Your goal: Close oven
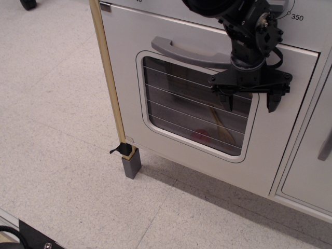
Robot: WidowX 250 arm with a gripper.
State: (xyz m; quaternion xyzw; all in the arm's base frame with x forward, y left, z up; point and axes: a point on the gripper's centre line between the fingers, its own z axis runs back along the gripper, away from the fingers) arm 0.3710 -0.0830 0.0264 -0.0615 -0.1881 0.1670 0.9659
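Observation:
The white toy oven door (155, 93) stands upright, flush with the oven front. Its rounded clear window (192, 106) has thin wire lines across it, and a red object (201, 136) shows dimly behind the glass. The grey bar handle (187, 52) runs along the top of the door. My black gripper (250, 101) is open and empty, fingers pointing down, right in front of the door's upper right corner, over the window's edge. The numbered dial (290, 10) is at the top edge, partly hidden by the arm.
A plain white cabinet door (311, 166) with a grey handle (326, 145) stands to the right of the oven. A wooden post (111, 88) with a grey foot (132, 166) marks the oven's left corner. Speckled floor (57, 135) lies in front.

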